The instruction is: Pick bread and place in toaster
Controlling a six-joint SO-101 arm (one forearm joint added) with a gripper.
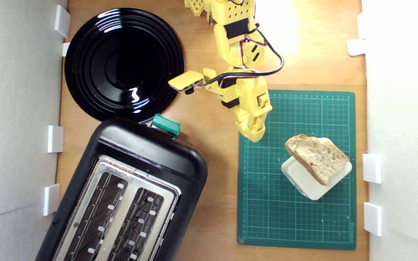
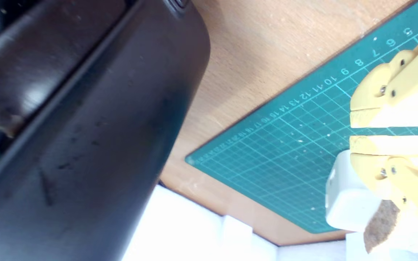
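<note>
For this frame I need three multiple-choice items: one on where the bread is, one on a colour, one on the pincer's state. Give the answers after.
1. Where does the bread lie?
A. in a toaster slot
B. on the cream block, over the green mat
C. on the black plate

2. What colour is the toaster's lever knob?
A. red
B. white
C. green

3. What state is the pincer in?
A. nearly shut, holding nothing
C. wide open around the bread
B. clamped on the plate's rim

Answers:
1 B: the exterior view shows the slice resting on the cream block on the green mat, while both slots of the toaster hold no bread.
2 C: the knob at the toaster's end near the black plate is green.
3 A: the wrist view shows the fingertips with only a thin gap and nothing between them.
</note>
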